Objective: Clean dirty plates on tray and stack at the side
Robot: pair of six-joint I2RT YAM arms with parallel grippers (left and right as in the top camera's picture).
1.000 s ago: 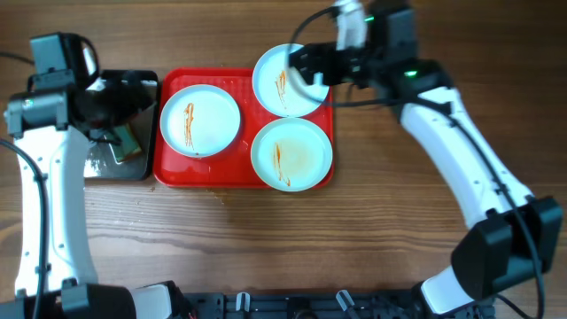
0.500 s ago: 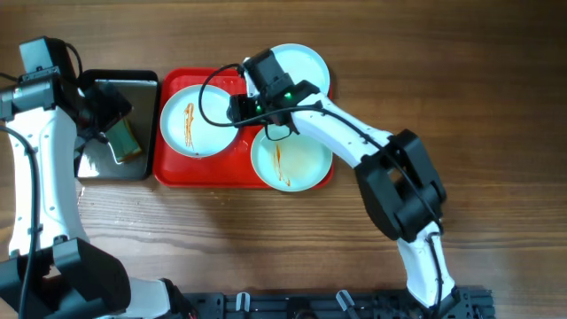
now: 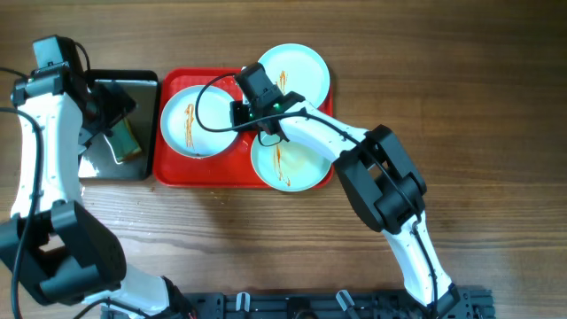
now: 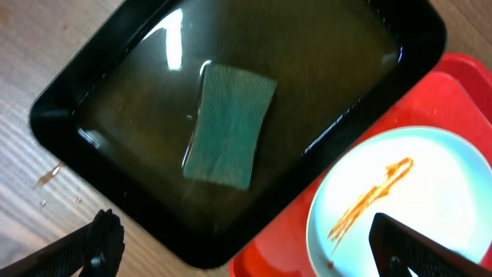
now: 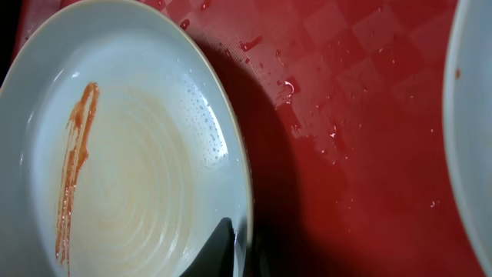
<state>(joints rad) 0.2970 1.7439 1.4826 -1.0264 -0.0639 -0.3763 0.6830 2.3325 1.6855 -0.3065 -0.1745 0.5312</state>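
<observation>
The red tray (image 3: 173, 173) carries three pale plates. The left plate (image 3: 199, 120) (image 4: 430, 192) and the near-right plate (image 3: 297, 159) (image 5: 131, 154) show orange-brown sauce streaks. My right arm partly hides the far-right plate (image 3: 301, 66), which overhangs the tray's back rim. My right gripper (image 3: 265, 131) (image 5: 240, 235) is shut on the left plate's rim, with one finger inside the rim and the other under it. Over the black pan, near its corner by the tray, my left gripper (image 3: 111, 106) (image 4: 254, 254) hangs open and holds nothing.
The black pan (image 3: 146, 168) (image 4: 115, 69) stands just left of the tray, holding murky water and a green sponge (image 3: 121, 142) (image 4: 229, 125). Water drops lie on the tray floor (image 5: 346, 115). Bare wooden table (image 3: 478, 89) extends to the right and front.
My right arm swung in from the far-right plate to the middle of the tray, and its gripper closed on the left plate's rim. The left arm shifted only slightly over the pan.
</observation>
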